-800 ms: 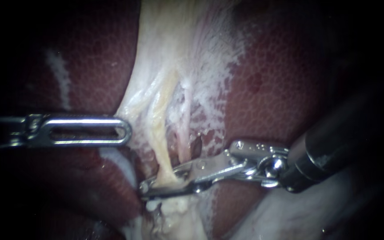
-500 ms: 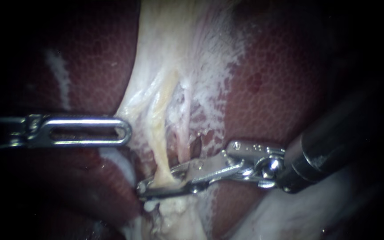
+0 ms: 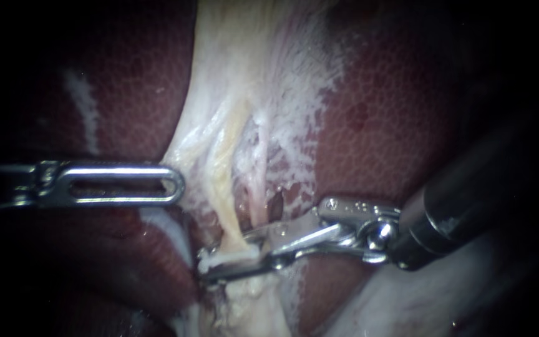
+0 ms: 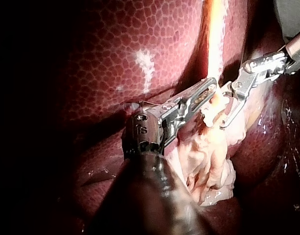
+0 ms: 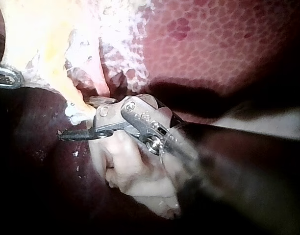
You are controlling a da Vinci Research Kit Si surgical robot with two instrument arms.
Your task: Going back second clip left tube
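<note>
Because the slender steel right instrument (image 3: 227,256) has its jaws parted around the yellow, cord-like left tube (image 3: 227,193), it should retreat straight along its shaft. The slotted left instrument (image 3: 176,184) grips filmy white tissue (image 3: 244,81) over the mottled red liver (image 3: 382,125).

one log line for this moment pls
right instrument: jaws open around left tube | left instrument: tip beside that tube | liver behind
</note>
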